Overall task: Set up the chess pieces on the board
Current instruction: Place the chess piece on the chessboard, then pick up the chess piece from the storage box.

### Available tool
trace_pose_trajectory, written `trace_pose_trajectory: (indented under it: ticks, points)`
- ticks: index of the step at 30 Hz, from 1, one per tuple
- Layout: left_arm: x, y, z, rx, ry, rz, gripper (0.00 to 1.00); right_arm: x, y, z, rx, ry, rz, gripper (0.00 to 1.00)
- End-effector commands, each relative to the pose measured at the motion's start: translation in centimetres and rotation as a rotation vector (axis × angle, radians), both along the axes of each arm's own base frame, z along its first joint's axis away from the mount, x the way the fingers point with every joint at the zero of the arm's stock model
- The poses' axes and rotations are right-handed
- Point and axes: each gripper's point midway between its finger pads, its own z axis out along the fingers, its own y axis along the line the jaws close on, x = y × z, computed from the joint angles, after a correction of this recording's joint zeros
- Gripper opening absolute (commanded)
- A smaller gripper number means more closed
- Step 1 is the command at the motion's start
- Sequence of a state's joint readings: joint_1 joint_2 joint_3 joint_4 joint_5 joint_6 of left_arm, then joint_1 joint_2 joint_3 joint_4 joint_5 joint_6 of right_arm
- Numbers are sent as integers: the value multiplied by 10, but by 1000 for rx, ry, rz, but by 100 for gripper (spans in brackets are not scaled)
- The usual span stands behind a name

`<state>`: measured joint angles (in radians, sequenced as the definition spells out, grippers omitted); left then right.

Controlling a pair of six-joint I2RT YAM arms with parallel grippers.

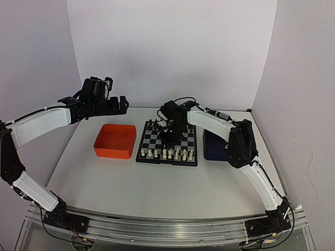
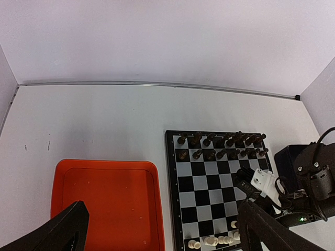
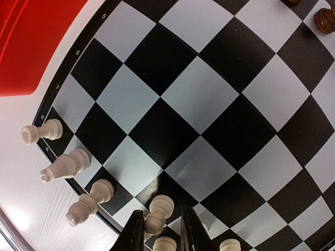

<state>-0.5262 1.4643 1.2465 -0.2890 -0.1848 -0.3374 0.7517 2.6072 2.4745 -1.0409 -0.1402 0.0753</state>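
Note:
The board (image 1: 140, 152) lies mid-table, with several cream-white chess pieces (image 1: 167, 153) standing along its near rows. My right gripper (image 1: 170, 137) hangs low over those rows. In the right wrist view the jaws of this gripper (image 3: 161, 213) stand slightly open around an upright white pawn (image 3: 158, 210). The pawn's head is beside the left finger (image 3: 135, 230), with a gap to the right finger. Other white pieces (image 3: 65, 166) stand along the board's (image 3: 209, 104) edge. My left gripper (image 1: 123, 104) is open and empty, held high above the orange tray (image 2: 104, 163).
Black pieces (image 2: 220, 146) fill the board's two far rows. The orange tray (image 1: 111, 153) sits left of the board and a dark blue tray (image 1: 213, 146) sits right of it, partly behind my right arm. White walls close in the back and sides.

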Motion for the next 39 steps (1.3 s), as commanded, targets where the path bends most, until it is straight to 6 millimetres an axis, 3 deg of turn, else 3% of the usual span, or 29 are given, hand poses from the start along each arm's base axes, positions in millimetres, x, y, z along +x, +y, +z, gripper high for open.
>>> trace_pose_trajectory:
  ticks: [1, 14, 19, 23, 28, 32, 39]
  points:
    - [-3, 3, 12, -6, -29, -10, 100, 2, 10, 21, 43, -33, 17, 23]
    - [-3, 2, 13, -8, -32, -12, 100, 10, 17, 42, 86, -83, 16, 28]
    - [-2, 2, 17, -14, -46, -14, 100, 24, 15, 74, 105, -181, -15, 39]
    - [-1, 1, 25, -28, -70, -13, 100, 38, 4, 111, 96, -302, -56, 58]
    - [2, 0, 35, -44, -109, -13, 100, 55, -31, 153, 48, -436, -140, 77]
    - [8, -1, 41, -54, -139, -4, 100, 65, -81, 175, 19, -457, -267, 91]
    - [42, 0, 47, -88, -175, -4, 100, 74, -192, 167, 2, -326, -542, 95]
